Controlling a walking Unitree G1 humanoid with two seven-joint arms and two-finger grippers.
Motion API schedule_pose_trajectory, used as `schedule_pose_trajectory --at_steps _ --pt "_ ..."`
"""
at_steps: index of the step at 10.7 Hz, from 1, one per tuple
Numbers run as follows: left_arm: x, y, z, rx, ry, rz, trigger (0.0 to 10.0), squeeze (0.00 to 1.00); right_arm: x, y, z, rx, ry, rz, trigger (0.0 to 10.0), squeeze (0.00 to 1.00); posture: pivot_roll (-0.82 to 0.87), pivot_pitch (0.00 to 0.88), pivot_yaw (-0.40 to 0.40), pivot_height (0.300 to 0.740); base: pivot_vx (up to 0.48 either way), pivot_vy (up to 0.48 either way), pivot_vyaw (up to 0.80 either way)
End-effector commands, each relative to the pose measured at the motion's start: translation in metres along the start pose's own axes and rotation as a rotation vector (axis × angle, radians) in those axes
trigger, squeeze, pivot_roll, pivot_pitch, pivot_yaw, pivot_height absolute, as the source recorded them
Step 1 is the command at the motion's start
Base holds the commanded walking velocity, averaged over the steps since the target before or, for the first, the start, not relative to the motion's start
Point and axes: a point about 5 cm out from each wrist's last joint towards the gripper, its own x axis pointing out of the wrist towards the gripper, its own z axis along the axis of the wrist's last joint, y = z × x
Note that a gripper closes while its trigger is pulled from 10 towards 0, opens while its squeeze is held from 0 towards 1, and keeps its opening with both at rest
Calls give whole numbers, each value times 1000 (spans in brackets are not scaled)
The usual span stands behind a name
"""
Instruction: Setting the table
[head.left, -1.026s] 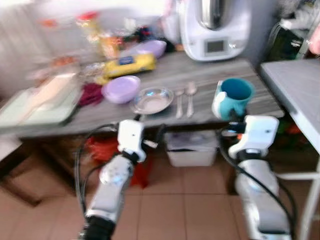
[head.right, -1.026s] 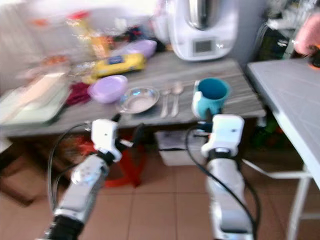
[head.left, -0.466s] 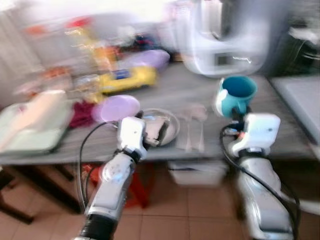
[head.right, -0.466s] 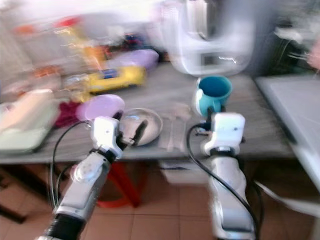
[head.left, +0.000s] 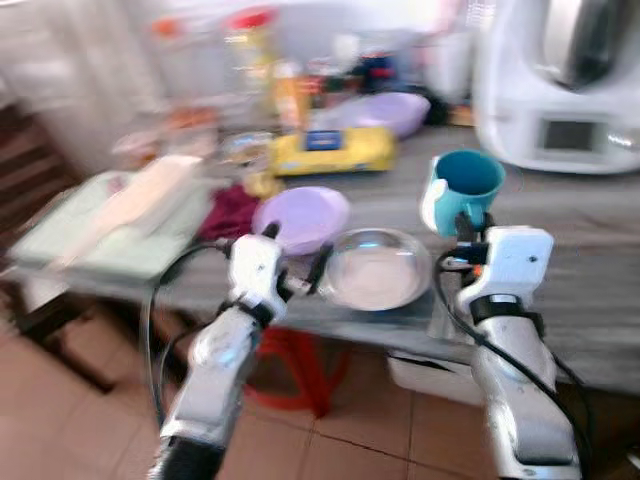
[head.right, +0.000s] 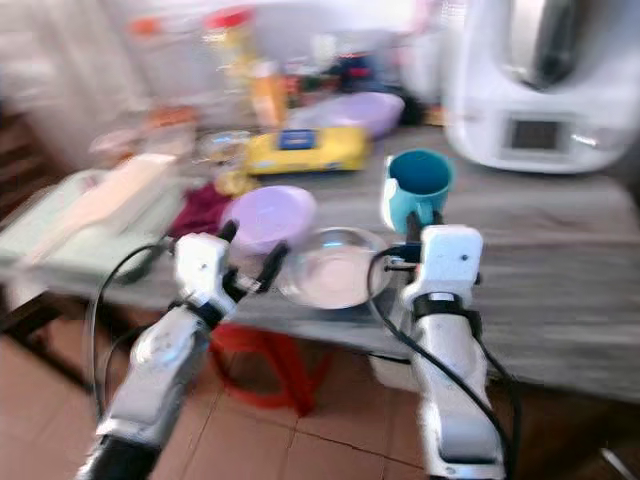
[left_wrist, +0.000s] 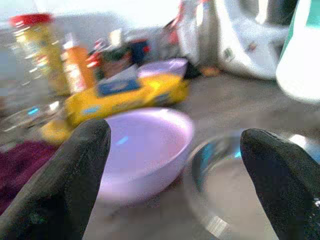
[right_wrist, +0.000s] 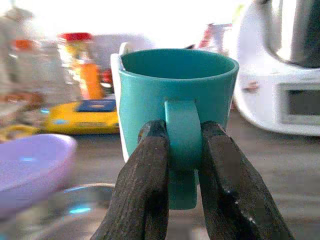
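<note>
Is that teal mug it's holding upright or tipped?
Upright: the teal mug has its rim level on top, and the right gripper pinches its handle.

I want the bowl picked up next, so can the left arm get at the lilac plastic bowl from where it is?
Probably yes. The left gripper hangs open just before the lilac plastic bowl, nothing lying between them. The metal plate sits close beside the bowl, so little room there.

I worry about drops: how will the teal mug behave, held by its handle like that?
The teal mug looks rigid and glazed, so probably slippery. The right end effector pinches only its handle, so the body may swing or tilt. It looks empty, hence likely light, but would probably chip if dropped.
</note>
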Motion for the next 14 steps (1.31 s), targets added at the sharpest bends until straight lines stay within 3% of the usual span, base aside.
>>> schedule_pose_trajectory --at_steps 1,4,6,9,14 --pt "-2 1 4 11 -6 -22 10000 0 1 -1 7 -2 -35 -3 10000 0 -148 47 157 740 0 0 0" --pt "-26 12 -2 23 52 -64 10000 0 1 -8 10 -19 -30 -20 10000 0 -146 62 148 740 0 0 0" --pt "-34 13 -3 20 66 -99 10000 0 8 -18 10 -33 -21 -33 10000 0 -144 74 150 740 0 0 0" --pt "-46 5 -2 -40 86 -190 10000 0 41 -37 13 -74 -4 40 10000 0 -131 112 148 740 0 0 0" --pt "-53 4 0 -35 96 -175 10000 0 63 -26 -2 -56 53 217 10000 0 -106 129 133 740 0 0 0"
